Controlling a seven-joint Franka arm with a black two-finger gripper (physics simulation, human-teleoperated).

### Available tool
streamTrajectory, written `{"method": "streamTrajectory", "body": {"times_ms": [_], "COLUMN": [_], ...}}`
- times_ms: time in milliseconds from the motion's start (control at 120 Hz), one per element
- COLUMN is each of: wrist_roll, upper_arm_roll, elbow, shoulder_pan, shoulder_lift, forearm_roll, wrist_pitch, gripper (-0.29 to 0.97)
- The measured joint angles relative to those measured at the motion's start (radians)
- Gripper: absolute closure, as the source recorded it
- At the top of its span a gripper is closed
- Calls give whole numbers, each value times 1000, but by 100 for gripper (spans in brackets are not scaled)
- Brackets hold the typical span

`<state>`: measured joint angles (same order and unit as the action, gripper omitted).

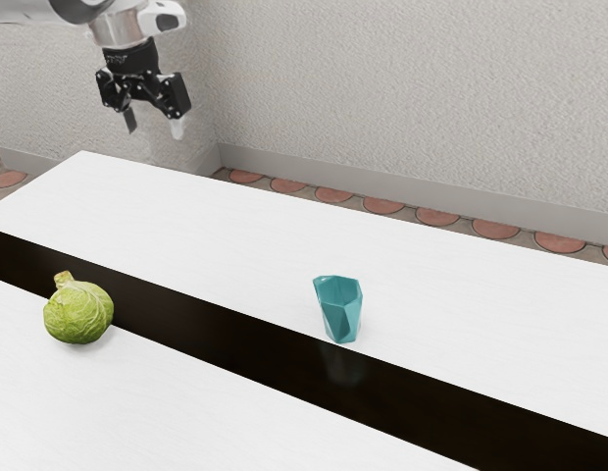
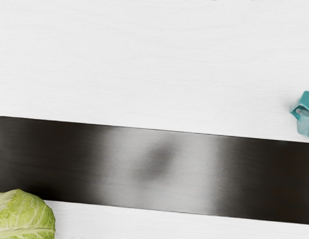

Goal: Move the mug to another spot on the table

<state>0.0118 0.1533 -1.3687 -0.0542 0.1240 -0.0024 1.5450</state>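
Our gripper (image 1: 154, 124) hangs high over the table's (image 1: 235, 231) far end, fingers spread, holding nothing.
The teal mug (image 1: 338, 307) (image 2: 305, 113) stands upright on the white top at the black stripe's (image 1: 235, 339) edge, well apart from our hand; a green cabbage (image 1: 78, 311) (image 2: 22, 216) sits at the stripe's other edge, toward the exterior view's left.

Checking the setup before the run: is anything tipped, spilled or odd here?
Nothing stands out. The mug stands upright beside the black stripe, the cabbage lies apart from it, the end effector hangs open above.
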Motion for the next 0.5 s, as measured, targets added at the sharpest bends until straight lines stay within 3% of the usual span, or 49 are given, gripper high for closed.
{"method": "streamTrajectory", "body": {"times_ms": [258, 500], "wrist_roll": [-24, -434], "upper_arm_roll": [16, 13], "elbow": [11, -111], "shoulder_pan": [-14, -101], "shoulder_lift": [5, 21], "forearm_roll": [2, -40], "wrist_pitch": [0, 107], "gripper": [2, 2]}}
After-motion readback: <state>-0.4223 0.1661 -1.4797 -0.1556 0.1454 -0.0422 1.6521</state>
